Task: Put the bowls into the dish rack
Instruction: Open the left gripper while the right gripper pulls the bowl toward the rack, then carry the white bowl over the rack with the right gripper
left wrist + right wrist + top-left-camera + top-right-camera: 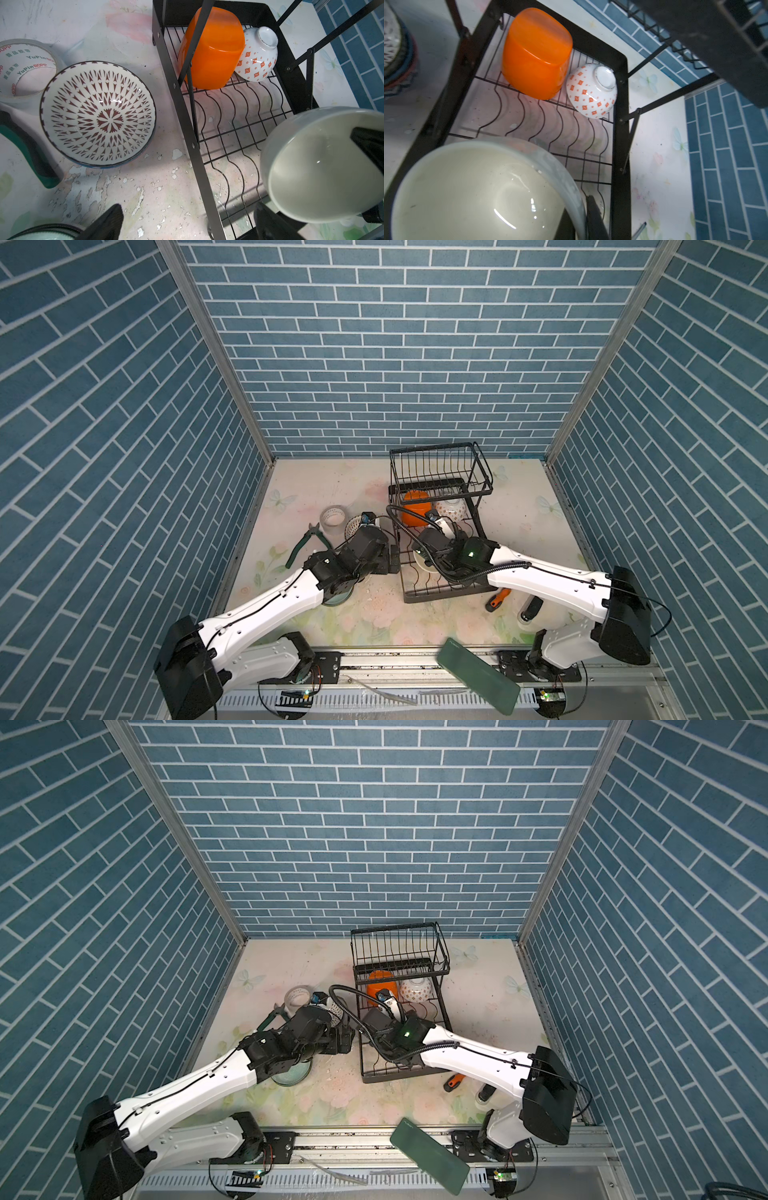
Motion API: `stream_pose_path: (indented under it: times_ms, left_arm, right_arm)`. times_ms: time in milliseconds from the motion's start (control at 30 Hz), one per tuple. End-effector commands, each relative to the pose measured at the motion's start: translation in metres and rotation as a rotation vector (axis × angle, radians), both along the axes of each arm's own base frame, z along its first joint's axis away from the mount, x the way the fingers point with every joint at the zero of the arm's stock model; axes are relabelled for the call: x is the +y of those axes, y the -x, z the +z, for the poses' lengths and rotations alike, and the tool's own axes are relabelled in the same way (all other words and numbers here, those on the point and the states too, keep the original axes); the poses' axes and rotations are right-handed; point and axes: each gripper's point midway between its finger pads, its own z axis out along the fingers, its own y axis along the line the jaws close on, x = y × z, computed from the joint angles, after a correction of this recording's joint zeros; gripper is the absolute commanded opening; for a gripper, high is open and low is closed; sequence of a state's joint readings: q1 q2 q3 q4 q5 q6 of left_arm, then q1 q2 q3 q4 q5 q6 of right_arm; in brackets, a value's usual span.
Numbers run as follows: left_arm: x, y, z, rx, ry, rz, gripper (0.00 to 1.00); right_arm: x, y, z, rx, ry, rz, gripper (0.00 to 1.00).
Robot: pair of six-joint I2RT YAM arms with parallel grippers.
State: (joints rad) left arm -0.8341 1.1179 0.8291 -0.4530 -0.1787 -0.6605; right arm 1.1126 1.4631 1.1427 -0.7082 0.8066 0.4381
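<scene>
Reaches in from the front, both arms bent inward. Pinches a cream bowl (pixel 477 197) by the rim in the clenched right gripper (pixel 577 222) above the near slots of the dish rack (pixel 182 112). Spreads the left gripper (pixel 189 222) wide, released, astride the rack's rail. Holds at its far end an upturned orange bowl (pixel 214 52) touching an orange-patterned bowl (pixel 256 62). Shows a brown-patterned bowl (pixel 97 114) beside a tape roll (pixel 27 68) on the floral tabletop (pixel 124 187), amid blue brick walls (pixel 374 364).
</scene>
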Motion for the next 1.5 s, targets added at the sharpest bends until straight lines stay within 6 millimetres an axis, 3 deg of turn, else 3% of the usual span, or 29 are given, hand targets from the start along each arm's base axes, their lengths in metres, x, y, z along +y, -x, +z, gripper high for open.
stream_pose_path:
  times_ms: [0, 700, 1467]
  left_arm:
    - [0.004, -0.002, 0.000, -0.012, 0.009, 0.015, 1.00]
    - [0.014, -0.001, 0.001, -0.038, 0.053, 0.027, 1.00]
    - [0.016, -0.001, 0.018, -0.114, 0.123, 0.023, 1.00]
  right_arm:
    - [-0.027, -0.008, 0.015, -0.132, 0.075, -0.069, 0.00]
    - [-0.061, -0.033, -0.011, -0.202, 0.204, -0.170, 0.00]
    - [-0.067, -0.064, -0.030, -0.158, 0.285, -0.193, 0.00]
